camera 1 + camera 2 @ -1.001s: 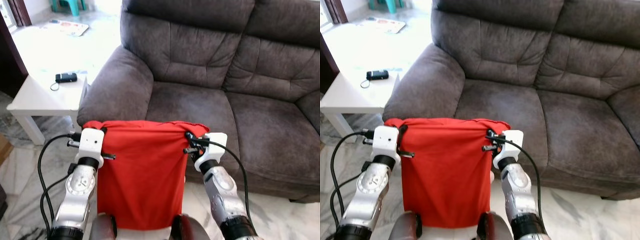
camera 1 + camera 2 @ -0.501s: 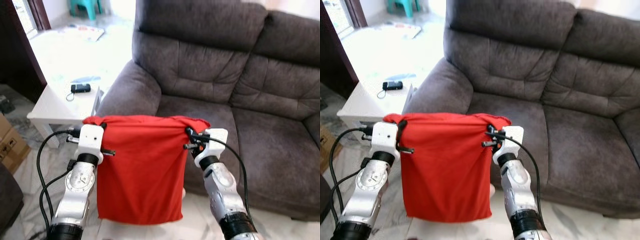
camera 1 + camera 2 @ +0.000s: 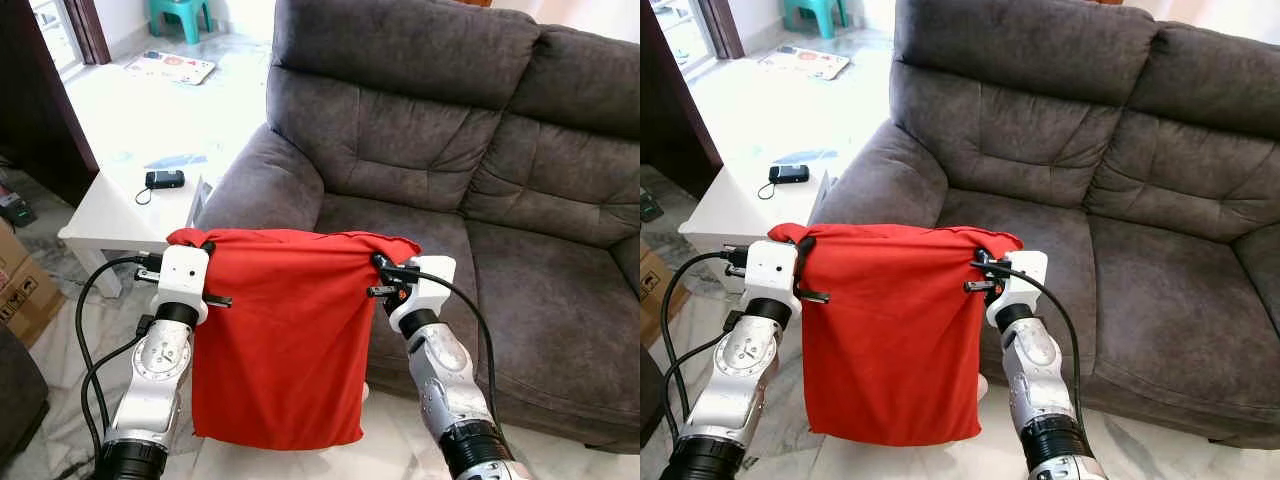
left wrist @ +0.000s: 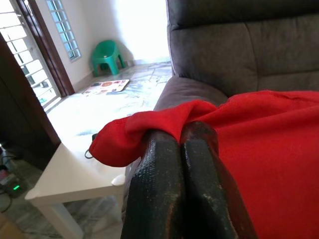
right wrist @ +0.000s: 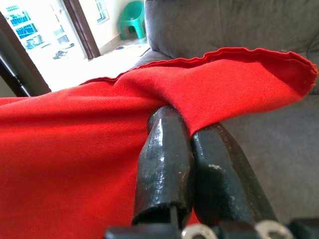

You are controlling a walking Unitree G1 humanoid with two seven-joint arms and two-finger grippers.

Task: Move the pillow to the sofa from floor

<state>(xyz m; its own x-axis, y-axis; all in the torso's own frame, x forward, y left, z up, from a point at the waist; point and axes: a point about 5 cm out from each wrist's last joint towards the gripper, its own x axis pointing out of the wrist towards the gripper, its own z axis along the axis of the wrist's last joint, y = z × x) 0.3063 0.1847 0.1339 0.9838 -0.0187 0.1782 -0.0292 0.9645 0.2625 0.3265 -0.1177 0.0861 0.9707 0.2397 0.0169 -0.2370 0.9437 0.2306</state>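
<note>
The red pillow point(image 3: 278, 335) is held up before the sofa point(image 3: 450, 160), clear of the floor; its top corners are clamped by the left gripper point(image 3: 205, 245) and right gripper point(image 3: 380, 265). No writing is legible.

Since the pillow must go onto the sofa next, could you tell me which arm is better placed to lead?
Probably the right. Both tools are shut on the red pillow's top corners, but the right tool hangs before the sofa seat, while the left tool is by the armrest.

White side table point(image 3: 110, 215) w/ small black device point(image 3: 164, 179) — green stool point(image 3: 181, 14) behind.
</note>
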